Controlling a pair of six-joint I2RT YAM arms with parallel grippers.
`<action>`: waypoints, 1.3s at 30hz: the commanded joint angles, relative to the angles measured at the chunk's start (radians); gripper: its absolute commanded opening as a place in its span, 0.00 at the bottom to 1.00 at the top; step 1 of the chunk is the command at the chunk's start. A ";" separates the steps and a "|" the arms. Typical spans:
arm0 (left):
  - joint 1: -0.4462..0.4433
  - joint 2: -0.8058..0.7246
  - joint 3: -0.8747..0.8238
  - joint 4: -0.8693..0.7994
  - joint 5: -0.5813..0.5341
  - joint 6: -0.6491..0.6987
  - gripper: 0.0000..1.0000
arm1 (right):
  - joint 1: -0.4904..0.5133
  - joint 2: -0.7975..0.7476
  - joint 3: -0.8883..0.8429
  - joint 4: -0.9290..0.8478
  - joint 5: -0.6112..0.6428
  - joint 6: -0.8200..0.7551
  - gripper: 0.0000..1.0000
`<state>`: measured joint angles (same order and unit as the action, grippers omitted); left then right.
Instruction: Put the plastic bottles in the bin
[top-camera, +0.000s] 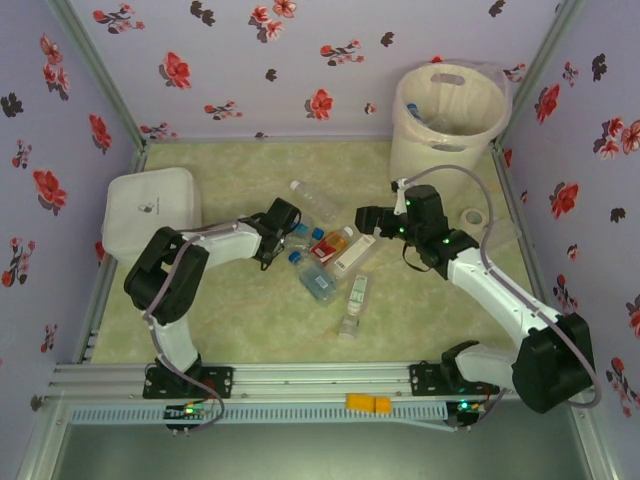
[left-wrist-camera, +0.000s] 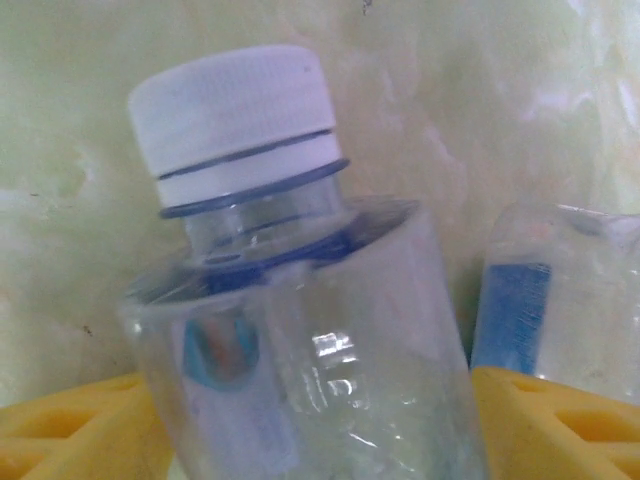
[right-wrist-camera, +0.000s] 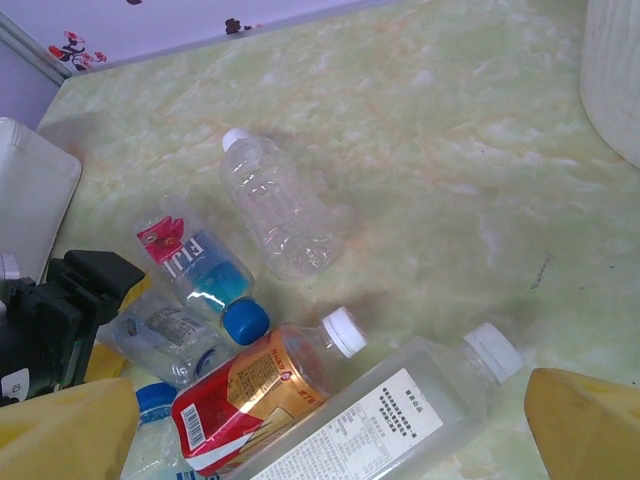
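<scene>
Several plastic bottles lie in a cluster mid-table: a clear one (top-camera: 313, 200), an orange-red one (top-camera: 331, 244) and a white-labelled one (top-camera: 355, 253). My left gripper (top-camera: 283, 236) is at the cluster's left side. Its yellow fingers (left-wrist-camera: 70, 430) are on both sides of a clear white-capped bottle (left-wrist-camera: 300, 330), and it is closing on that bottle. My right gripper (top-camera: 368, 220) hovers open above the cluster's right end, its fingers (right-wrist-camera: 585, 420) spread over the orange-red bottle (right-wrist-camera: 250, 395) and the white-labelled bottle (right-wrist-camera: 370, 430). The cream bin (top-camera: 447, 118) stands at the back right with a bottle (top-camera: 425, 113) inside.
A white rounded box (top-camera: 150, 210) sits at the left, close behind my left arm. A white tape roll (top-camera: 475, 216) lies right of my right gripper, below the bin. Floral walls close in the table on three sides.
</scene>
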<state>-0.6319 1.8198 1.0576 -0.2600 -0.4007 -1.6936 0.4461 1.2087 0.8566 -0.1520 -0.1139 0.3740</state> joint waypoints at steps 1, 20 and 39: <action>0.017 0.049 0.013 0.001 -0.024 -0.014 0.72 | 0.007 0.021 -0.003 0.030 -0.021 -0.012 1.00; 0.087 -0.182 -0.156 0.173 -0.190 0.091 0.45 | 0.006 0.043 -0.005 0.028 -0.090 0.024 1.00; 0.100 -0.565 -0.190 0.438 0.142 0.847 0.44 | 0.081 0.179 0.097 0.309 -0.549 0.083 1.00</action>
<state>-0.5335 1.2469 0.8425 0.1604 -0.3885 -0.9356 0.4988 1.3811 0.9150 0.0795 -0.5735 0.4568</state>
